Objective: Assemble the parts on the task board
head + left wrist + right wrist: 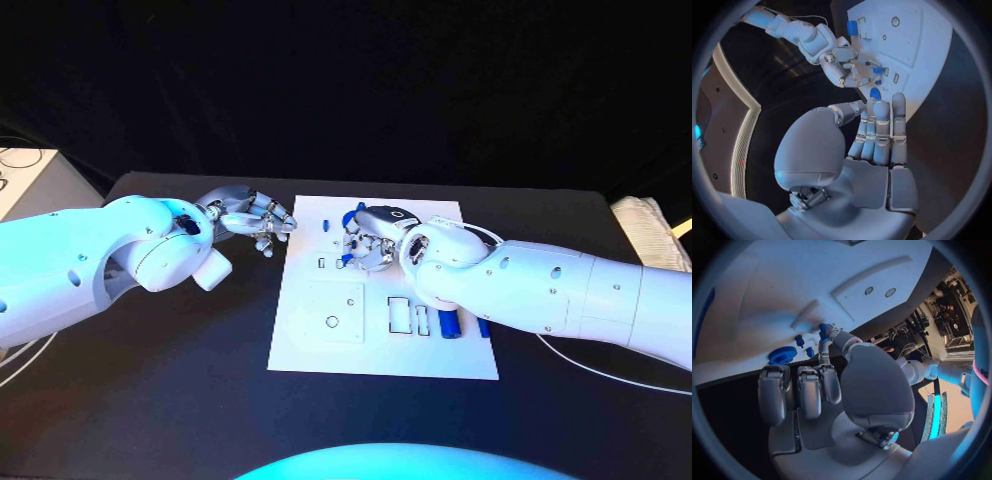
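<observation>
The white task board (pixel 378 345) lies mid-table. My right hand (pixel 369 243) hovers over its upper middle, and its thumb and a finger pinch a small blue part (pixel 824 330), seen too at the fingertips (pixel 878 70); the other fingers (pixel 809 390) are curled in. A blue gear (pixel 783 355) and two small blue pegs (pixel 799 340) stand on the board just beyond them. My left hand (pixel 248 219) sits at the board's upper left edge, fingers (pixel 881 131) stretched out and holding nothing. A blue piece (pixel 875 93) lies just past its fingertips.
Two blue cylinders (pixel 451 323) lie beside the slots at the board's lower right. A raised square plate with a hole (pixel 330 312) occupies the board's lower left. A white box (pixel 26 180) stands off the table's left, folded cloth (pixel 648 230) at the right edge.
</observation>
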### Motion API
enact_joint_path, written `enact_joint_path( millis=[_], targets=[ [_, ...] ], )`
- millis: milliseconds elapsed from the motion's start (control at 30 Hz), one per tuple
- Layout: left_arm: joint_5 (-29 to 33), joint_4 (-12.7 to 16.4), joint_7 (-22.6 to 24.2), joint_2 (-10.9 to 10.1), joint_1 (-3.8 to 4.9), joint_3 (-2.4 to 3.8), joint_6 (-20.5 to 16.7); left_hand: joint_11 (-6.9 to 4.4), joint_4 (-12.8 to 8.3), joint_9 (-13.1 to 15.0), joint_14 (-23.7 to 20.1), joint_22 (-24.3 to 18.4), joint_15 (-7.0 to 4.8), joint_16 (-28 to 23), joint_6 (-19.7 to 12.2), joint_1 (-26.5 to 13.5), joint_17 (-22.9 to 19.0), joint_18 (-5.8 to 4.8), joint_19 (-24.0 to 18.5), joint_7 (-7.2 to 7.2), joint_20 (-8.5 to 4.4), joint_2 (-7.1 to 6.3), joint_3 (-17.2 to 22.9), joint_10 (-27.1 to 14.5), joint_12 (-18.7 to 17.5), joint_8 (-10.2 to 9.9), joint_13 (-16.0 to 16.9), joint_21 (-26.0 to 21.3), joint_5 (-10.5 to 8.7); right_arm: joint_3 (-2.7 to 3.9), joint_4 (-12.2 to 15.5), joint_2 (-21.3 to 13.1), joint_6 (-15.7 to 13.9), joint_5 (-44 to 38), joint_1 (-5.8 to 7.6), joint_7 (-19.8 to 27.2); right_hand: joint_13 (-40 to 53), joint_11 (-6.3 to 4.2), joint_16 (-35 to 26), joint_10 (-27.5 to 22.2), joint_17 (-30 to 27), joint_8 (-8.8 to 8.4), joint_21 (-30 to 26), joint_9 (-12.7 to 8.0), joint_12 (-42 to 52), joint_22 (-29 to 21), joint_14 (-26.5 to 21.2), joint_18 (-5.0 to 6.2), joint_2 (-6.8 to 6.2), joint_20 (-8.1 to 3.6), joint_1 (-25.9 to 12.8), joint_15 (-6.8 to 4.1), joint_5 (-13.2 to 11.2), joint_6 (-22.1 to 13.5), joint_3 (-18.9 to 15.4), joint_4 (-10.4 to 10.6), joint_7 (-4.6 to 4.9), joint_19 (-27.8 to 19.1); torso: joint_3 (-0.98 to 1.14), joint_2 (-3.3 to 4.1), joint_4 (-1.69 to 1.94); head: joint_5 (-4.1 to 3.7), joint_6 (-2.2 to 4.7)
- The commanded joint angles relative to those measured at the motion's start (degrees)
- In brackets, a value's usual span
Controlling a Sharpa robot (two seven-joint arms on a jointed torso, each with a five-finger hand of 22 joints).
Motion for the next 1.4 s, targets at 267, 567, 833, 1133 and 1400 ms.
enact_joint_path(
  millis=[267,567,833,1133,1400],
  targets=[
    [-0.2,0.1,0.0,0.0,0.06,0.05,0.0,-0.11,-0.4,0.0,0.2,0.0,-0.04,-0.2,0.4,0.6,0.0,0.86,0.5,0.02,0.05,-0.08,0.1,0.1,-0.2,0.4,0.0,-0.1,0.38,-0.2,0.1,0.0,1.5,-0.8,-0.22,-0.6,6.8,0.17,0.3,-0.7,15.1,-0.25,-0.4,-0.1,-0.5,13.5,6.1,-0.75,-1.03,0.6,-0.4,0.5,0.3,-0.9,-0.8,0.1,0.23,4.5,-0.01,0.0,0.05,-0.03,-0.02],
    [-0.3,0.1,-0.1,0.0,0.06,0.05,0.0,-0.1,-0.4,-0.1,0.2,0.0,-0.03,-0.3,0.4,0.6,-0.1,0.85,0.6,0.04,0.03,-0.08,0.2,0.1,-0.1,0.4,-0.1,-0.1,0.39,-0.23,0.1,-0.1,2.0,-1.3,-0.22,-0.8,6.7,0.42,0.3,-0.8,15.1,0.25,-0.8,-0.1,-0.7,13.4,6.1,-0.68,-3.01,0.99,-1.3,0.78,3.1,-1.5,-3.0,0.6,0.45,4.4,0.0,0.02,-0.03,0.0,-0.03],
    [-0.3,0.0,-0.3,0.1,0.06,0.05,0.1,-0.09,-0.5,-0.1,0.2,0.1,-0.03,-0.3,0.4,0.7,-0.1,0.85,0.6,0.05,0.02,-0.08,0.2,0.1,-0.1,0.4,-0.2,0.0,0.4,-0.24,0.1,-0.1,1.1,-1.4,-0.22,-1.1,6.4,0.61,0.3,-1.2,15.1,0.27,-1.1,-0.3,-1.1,13.3,6.1,-0.61,-3.13,1.12,-2.0,0.92,3.1,-2.1,-4.5,1.4,0.68,4.3,-0.01,0.01,0.04,-0.11,-0.06],
    [-0.3,-0.1,-0.4,0.1,0.06,0.05,0.1,-0.1,-0.6,-0.2,0.2,0.1,-0.04,-0.3,0.4,0.7,-0.2,0.85,0.6,0.04,0.01,-0.08,0.3,0.1,-0.1,0.4,-0.2,0.0,0.41,-0.24,0.2,-0.1,0.5,-1.3,-0.22,-1.2,5.6,0.88,0.3,-1.9,15.1,0.05,-1.4,-0.5,-1.9,13.2,6.1,-0.56,-3.12,1.28,-2.2,1.13,3.1,-3.1,-5.6,2.0,1.0,4.2,-0.02,0.02,0.01,-0.08,-0.05],
    [-0.3,-0.1,-0.5,0.1,0.05,0.05,0.2,-0.1,-0.7,-0.2,0.1,0.1,-0.05,-0.4,0.3,0.9,-0.2,0.85,0.6,0.05,0.0,-0.08,0.4,0.0,-0.1,0.4,-0.3,0.0,0.43,-0.24,0.2,-0.3,2.1,-1.5,-0.22,-2.0,5.1,1.13,0.3,-2.5,15.1,-0.07,-1.8,-0.6,-2.5,13.1,6.1,-0.48,-3.08,1.44,-2.2,1.33,3.0,-3.6,-6.5,2.4,1.28,4.1,-0.03,-0.01,0.03,-0.07,-0.09]
  ],
)
